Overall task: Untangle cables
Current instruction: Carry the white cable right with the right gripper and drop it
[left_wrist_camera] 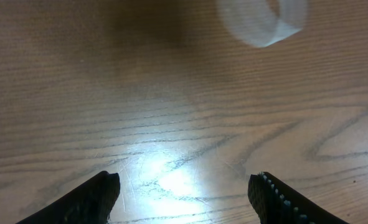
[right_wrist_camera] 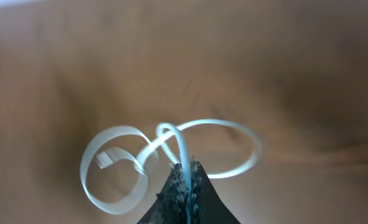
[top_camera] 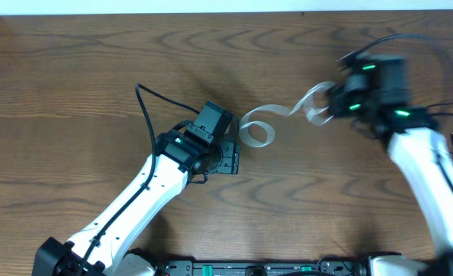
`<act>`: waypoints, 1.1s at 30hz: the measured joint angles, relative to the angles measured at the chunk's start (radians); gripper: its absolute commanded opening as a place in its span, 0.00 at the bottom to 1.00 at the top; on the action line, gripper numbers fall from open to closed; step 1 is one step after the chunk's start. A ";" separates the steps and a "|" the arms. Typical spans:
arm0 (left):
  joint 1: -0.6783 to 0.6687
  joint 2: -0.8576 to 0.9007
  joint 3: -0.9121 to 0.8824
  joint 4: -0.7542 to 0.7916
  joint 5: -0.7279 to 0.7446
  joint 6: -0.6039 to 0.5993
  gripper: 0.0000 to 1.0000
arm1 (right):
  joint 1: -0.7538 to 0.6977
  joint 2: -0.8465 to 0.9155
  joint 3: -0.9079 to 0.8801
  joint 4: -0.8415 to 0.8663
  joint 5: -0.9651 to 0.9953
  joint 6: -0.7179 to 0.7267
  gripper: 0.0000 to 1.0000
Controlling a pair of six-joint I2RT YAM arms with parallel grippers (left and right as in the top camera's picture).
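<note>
The white cable point(top_camera: 266, 115) is a thin, round cord that curls in a loop in the air and rises to the right. My right gripper point(top_camera: 330, 104) is shut on it; in the right wrist view the cord runs between the closed fingertips point(right_wrist_camera: 187, 173) and hangs below in two loops point(right_wrist_camera: 112, 171). My left gripper point(top_camera: 230, 159) is open and empty just left of the loop. In the left wrist view its fingers point(left_wrist_camera: 184, 190) stand wide apart over bare wood, with the white loop point(left_wrist_camera: 261, 22) ahead at the top right. The black cable is partly in view at the right edge of the overhead view.
The wooden table point(top_camera: 96, 69) spreads all around. A thin black arm wire point(top_camera: 144, 103) arcs up from the left arm. A white wall edge point(top_camera: 211, 6) runs along the table's far side. The right arm is blurred in the overhead view.
</note>
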State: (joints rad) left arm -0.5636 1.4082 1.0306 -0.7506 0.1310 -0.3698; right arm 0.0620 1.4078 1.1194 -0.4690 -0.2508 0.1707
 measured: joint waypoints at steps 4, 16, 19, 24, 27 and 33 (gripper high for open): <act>0.000 0.000 0.000 0.000 0.000 0.000 0.71 | -0.116 -0.158 0.024 0.076 0.042 -0.009 0.01; 0.000 0.000 0.000 0.000 0.000 0.000 0.71 | -0.238 -0.200 0.032 0.024 0.386 -0.038 0.01; 0.000 0.000 0.000 0.000 0.000 0.000 0.71 | -0.249 -0.160 0.031 0.024 0.421 -0.049 0.01; 0.000 0.000 0.000 0.000 0.000 0.000 0.71 | -0.296 -0.136 0.031 0.068 0.450 -0.056 0.01; 0.000 0.000 0.000 -0.001 0.000 0.000 0.71 | -0.344 -0.122 0.031 0.092 0.462 -0.058 0.01; 0.000 0.000 0.000 0.000 0.000 0.000 0.71 | -0.459 -0.066 0.031 0.061 0.465 -0.037 0.25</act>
State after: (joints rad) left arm -0.5636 1.4082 1.0306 -0.7509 0.1310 -0.3698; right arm -0.3965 1.3415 1.1507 -0.4084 0.2146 0.1341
